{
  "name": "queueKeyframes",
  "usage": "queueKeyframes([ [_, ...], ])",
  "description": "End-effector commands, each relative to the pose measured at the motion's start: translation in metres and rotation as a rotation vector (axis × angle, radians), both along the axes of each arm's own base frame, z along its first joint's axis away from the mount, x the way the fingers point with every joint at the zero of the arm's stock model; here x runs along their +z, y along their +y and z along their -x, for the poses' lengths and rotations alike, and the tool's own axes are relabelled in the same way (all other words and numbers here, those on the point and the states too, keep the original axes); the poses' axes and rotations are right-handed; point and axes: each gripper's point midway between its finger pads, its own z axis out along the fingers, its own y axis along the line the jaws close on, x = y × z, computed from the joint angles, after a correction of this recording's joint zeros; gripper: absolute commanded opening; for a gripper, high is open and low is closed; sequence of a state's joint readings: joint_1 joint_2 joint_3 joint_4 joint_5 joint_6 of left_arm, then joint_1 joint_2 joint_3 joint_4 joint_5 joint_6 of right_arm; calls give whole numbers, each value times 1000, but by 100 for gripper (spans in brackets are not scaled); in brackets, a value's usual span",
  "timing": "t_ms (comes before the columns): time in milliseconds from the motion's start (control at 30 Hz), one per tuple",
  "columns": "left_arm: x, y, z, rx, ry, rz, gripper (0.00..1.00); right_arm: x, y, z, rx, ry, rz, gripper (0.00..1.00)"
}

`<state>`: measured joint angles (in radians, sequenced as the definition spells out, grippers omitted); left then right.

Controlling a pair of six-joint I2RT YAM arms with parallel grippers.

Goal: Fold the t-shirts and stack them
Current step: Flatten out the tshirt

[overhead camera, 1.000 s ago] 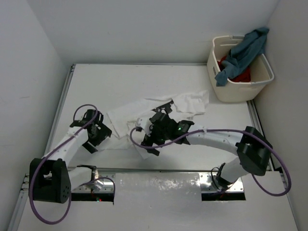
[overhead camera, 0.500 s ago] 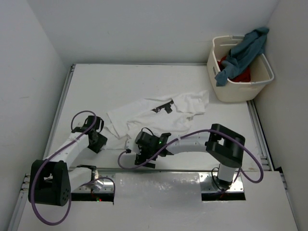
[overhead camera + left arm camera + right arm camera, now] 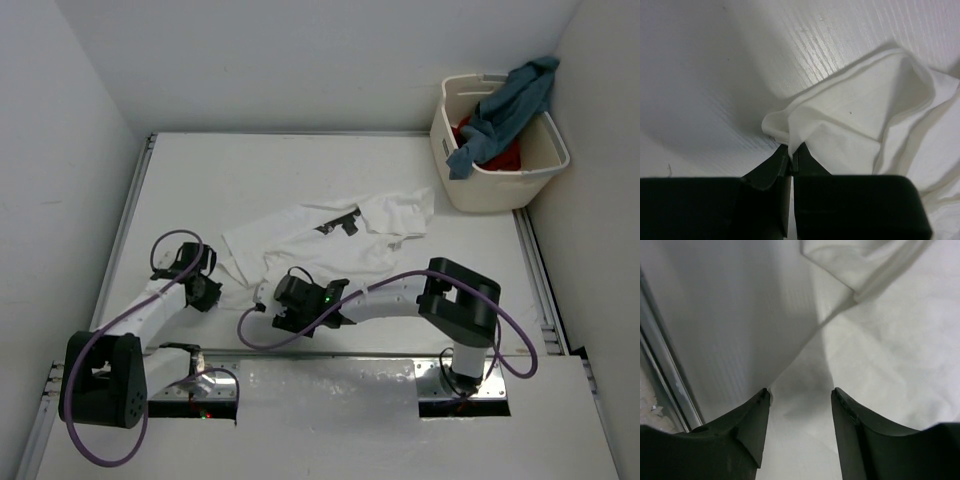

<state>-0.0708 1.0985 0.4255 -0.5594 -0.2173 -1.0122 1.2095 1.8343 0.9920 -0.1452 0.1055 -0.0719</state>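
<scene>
one white shirt (image 3: 385, 232) lies on the counter (image 3: 250, 180); the left claw (image 3: 791, 154) pinches its corner fold, the right claw (image 3: 800, 399) hangs spread over its near edge.

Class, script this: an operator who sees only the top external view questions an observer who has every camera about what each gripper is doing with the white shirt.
Operator: Does the left gripper have the white shirt?
Observer: Yes. The left wrist view shows its fingers shut on a pinched fold at the shirt's edge.
Operator: And the right gripper?
Observer: Open. In the right wrist view the cloth lies below the gap between its fingers, with nothing pinched.
</scene>
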Motion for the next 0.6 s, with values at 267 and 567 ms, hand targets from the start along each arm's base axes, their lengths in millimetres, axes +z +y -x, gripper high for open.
queueKeyframes([
  [267,15,-1,-21,-21,-106,-1,0,-12,-37,-19,-143,64,-10,0],
  [567,121,-7,-81,-94,-423,-56,0,130,-97,-119,-599,-232,-306,0],
])
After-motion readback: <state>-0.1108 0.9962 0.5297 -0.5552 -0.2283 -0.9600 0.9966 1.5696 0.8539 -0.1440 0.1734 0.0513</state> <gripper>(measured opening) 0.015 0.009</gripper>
